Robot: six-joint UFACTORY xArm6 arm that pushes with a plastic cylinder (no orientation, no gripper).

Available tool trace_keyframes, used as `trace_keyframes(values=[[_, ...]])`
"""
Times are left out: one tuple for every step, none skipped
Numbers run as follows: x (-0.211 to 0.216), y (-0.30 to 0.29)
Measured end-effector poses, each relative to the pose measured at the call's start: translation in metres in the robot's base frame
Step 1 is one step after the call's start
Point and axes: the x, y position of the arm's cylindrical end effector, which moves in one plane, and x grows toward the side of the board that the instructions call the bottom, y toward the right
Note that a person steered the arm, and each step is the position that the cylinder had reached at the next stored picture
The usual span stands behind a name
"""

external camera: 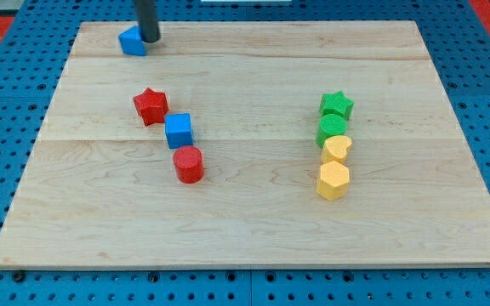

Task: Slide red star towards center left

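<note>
The red star (150,105) lies on the wooden board (253,229), left of its middle. A blue cube (179,131) touches it at the lower right, and a red cylinder (189,164) sits just below the cube. My tip (150,39) is at the view's top left, against the right side of a small blue block (131,42). The tip is well above the red star in the view and apart from it.
On the right half stand a green star (337,104), a green block (333,129), a yellow heart (337,149) and a yellow hexagon (333,180), in a touching column. A blue pegboard (7,102) surrounds the board.
</note>
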Motion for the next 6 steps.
trace_keyframes(values=[[0.0,-0.018],[0.0,-0.004],[0.0,0.001],[0.0,0.011],[0.007,0.063],[0.035,0.149]])
